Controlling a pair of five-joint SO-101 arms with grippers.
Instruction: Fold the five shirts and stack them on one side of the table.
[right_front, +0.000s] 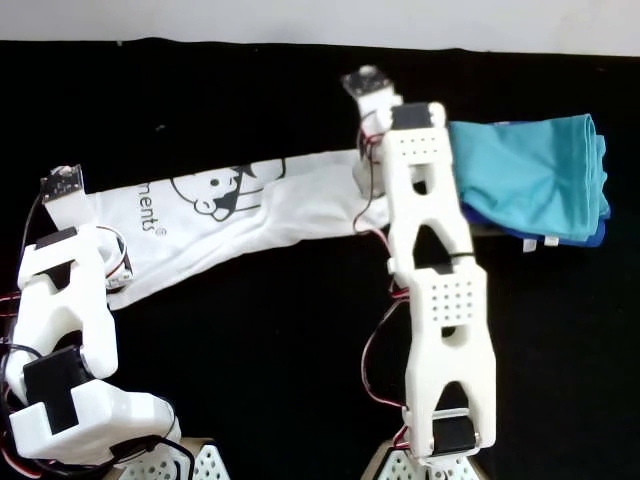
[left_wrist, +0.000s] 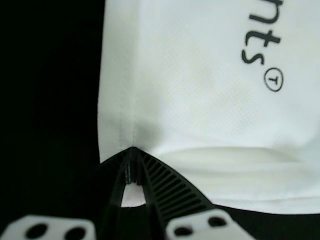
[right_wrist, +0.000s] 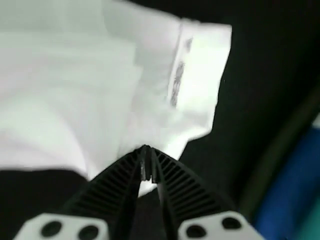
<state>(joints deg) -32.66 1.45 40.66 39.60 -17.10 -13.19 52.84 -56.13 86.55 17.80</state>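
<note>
Left gripper (left_wrist: 131, 165) – pinched onto white shirt (right_front: 300, 205) hem; right gripper (right_wrist: 146, 162) – likewise clamped.

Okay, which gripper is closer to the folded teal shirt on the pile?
Right. The right gripper pinches the white shirt's end just beside the folded teal shirt; the left gripper pinches the opposite end, much farther away.

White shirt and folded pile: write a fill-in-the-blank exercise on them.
1. The left gripper and the right gripper are each ___ on the white shirt.
2. Of the teal shirt and the blue shirt, the ___ one lies on top.
3. The table is ___ in colour.
Missing words: shut; teal; black.
</note>
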